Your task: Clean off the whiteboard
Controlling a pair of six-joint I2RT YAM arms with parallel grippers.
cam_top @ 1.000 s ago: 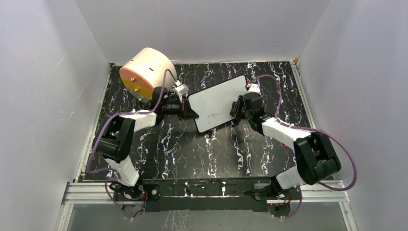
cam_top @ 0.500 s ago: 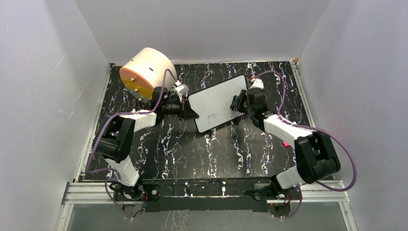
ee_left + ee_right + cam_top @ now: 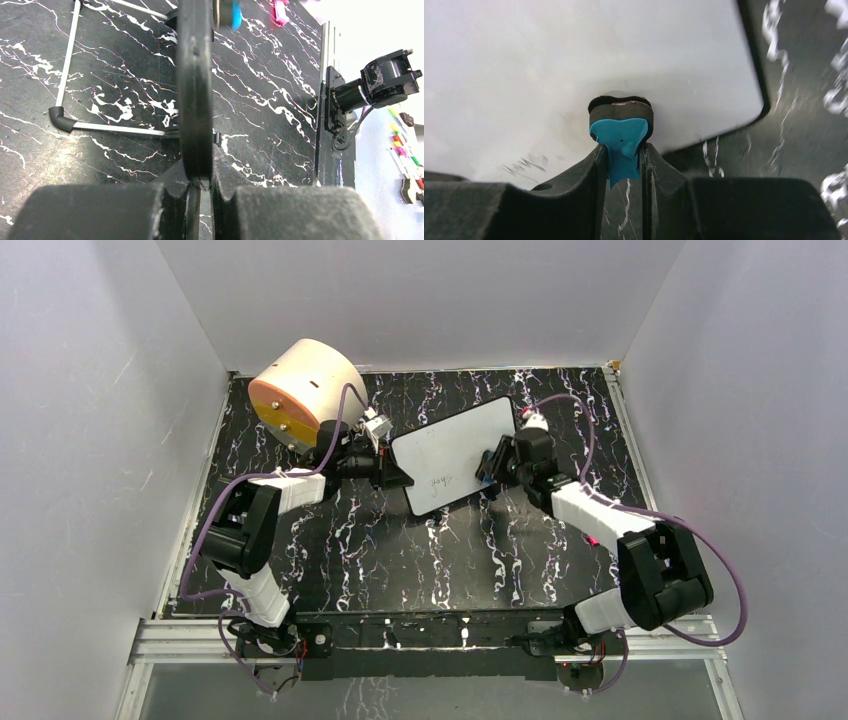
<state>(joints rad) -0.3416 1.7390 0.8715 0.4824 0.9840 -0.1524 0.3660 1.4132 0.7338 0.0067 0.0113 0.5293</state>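
Top external: the whiteboard [image 3: 455,454] sits askew at the worktop's [image 3: 400,550] far middle, with the left gripper [image 3: 392,474] at its left edge and the right gripper [image 3: 487,465] at its right. Left wrist: that gripper is clamped on the board's black rim. Right wrist: this gripper pinches a blue eraser [image 3: 620,135], whose black felt touches the white face.
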